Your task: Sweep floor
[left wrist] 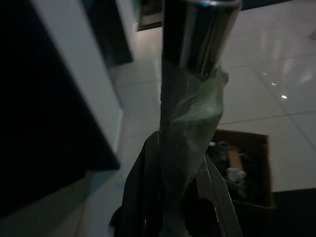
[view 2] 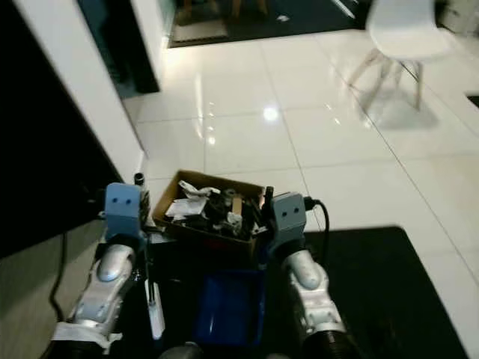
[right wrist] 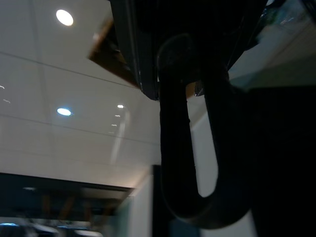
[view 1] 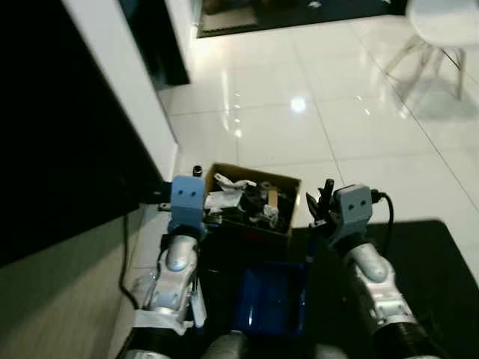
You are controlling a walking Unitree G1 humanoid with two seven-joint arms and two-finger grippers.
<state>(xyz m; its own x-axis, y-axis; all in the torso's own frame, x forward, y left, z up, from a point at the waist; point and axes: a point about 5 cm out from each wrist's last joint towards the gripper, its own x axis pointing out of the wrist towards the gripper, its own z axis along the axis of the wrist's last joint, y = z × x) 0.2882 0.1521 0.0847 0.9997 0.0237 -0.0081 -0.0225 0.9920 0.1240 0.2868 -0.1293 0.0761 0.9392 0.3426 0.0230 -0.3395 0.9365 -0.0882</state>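
We see the shiny metal broom pole (left wrist: pixel 197 29), wrapped in translucent film, rising between the left gripper (left wrist: pixel 170 197)'s black fingers, which clasp it, beside the open brown cardboard box (view 1: pixel 288 185) of dark scraps and crumpled paper. The blue plastic dustpan (view 1: pixel 273 299) lies just in front of the box, its dark looped handle (right wrist: pixel 197 163) hooked in the right gripper (view 1: pixel 323 202). We judge a careless swing could tip the box, spilling litter across the glossy white tiled floor (view 1: pixel 314 112).

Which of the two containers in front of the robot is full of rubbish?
The brown cardboard box, farther from the robot, holds crumpled paper and scraps. The blue dustpan nearer its body looks bare inside.
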